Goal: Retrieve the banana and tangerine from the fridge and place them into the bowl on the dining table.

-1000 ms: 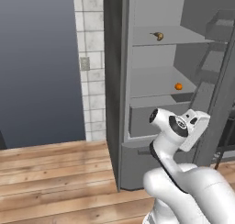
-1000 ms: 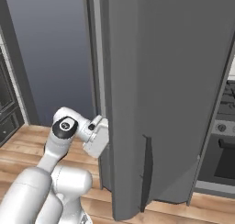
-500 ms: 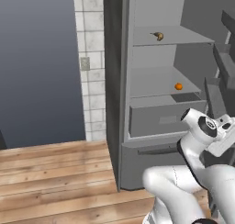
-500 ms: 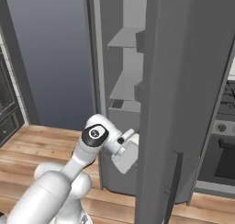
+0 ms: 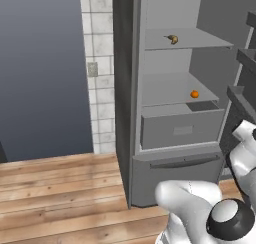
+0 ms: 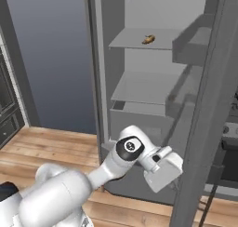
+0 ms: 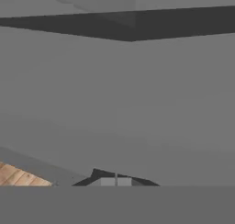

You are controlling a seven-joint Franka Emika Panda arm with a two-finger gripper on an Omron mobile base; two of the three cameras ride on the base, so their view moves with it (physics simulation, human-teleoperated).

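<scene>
Two fruits sit inside the open fridge (image 5: 150, 153): we can see the banana (image 5: 172, 38) on the upper shelf (image 5: 200, 38) toward its front left, and the tangerine (image 5: 194, 94) on the shelf below, near the right side, just above the lower drawer (image 5: 180, 130). They're well apart, one level between them.

From the right base view the banana (image 6: 148, 39) shows up again on that top shelf, and the fridge door (image 6: 209, 110) stands swung out at the right, edge-on to us with its door bins sticking into the opening.

Our arm is bent low. The elbow joint (image 6: 129, 147) sits in front of the bottom of the fridge, and the forearm runs right and slightly down from it to the white hand (image 6: 162, 169), which is tucked right up by the inner side of the door, well below both fruits. In the left base view we only catch the arm's upper links at the lower right.

The gripper (image 7: 115, 182) is pinched completely closed with nothing between the tips, which point at plain grey fridge surface up close, with a sliver of wooden floor (image 7: 18, 175) at the lower left.
</scene>
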